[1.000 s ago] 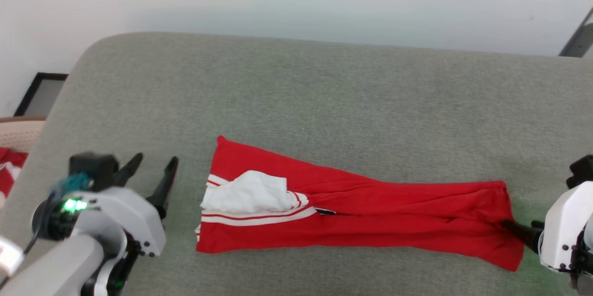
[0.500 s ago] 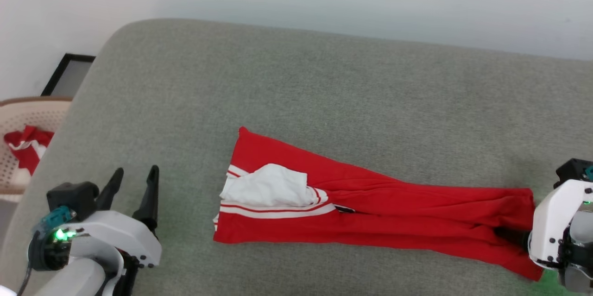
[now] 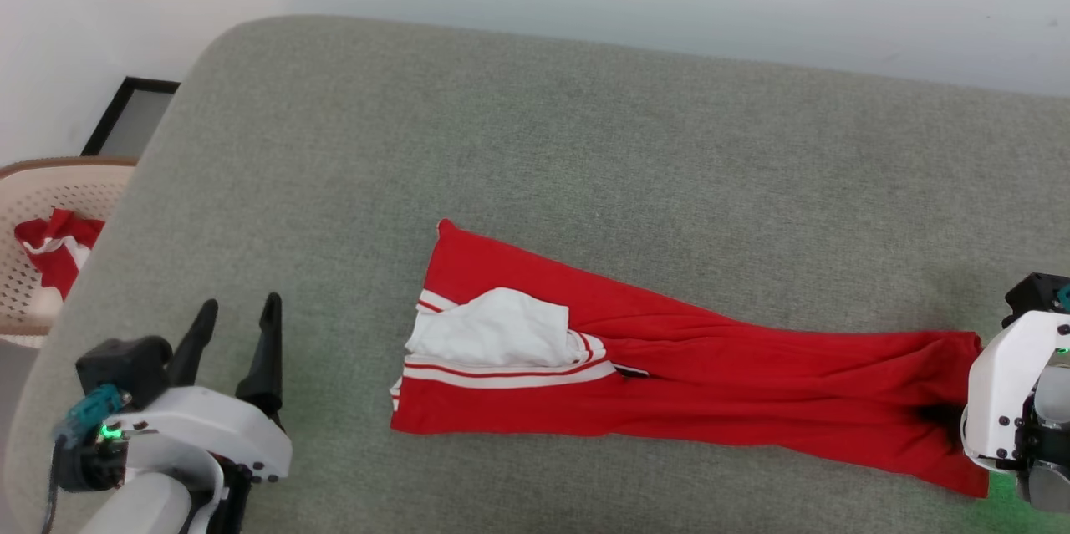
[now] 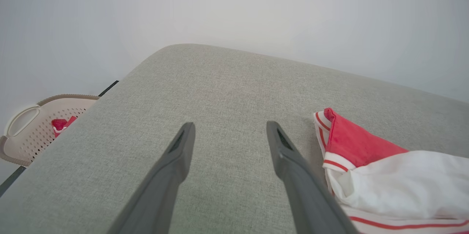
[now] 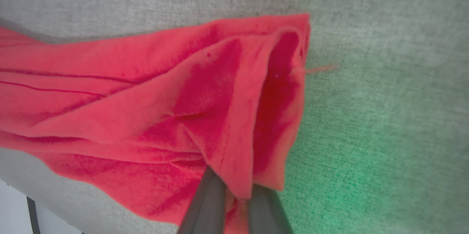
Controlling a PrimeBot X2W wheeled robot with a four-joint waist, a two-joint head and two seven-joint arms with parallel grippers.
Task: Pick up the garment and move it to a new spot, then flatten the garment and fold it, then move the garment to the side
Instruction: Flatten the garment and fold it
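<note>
Grey upholstered surface [image 3: 585,141]; beige perforated basket [image 3: 29,195] beside it, red cloth [image 3: 52,254] inside.

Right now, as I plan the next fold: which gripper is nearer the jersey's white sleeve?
Left. The left gripper stands open left of the white sleeve; the right gripper is shut on the red jersey's hem at its far end.

1. At 4 o'clock in the head view, the right gripper [image 3: 943,417] has its fingertips buried in the garment [image 3: 710,383]; the right edge cuts its body.
2. At 9 o'clock, the left edge cuts the basket [image 3: 33,183]; the red cloth [image 3: 54,254] inside is too small to identify.
3. A fold mostly covers the collar patch [image 3: 633,370].
</note>
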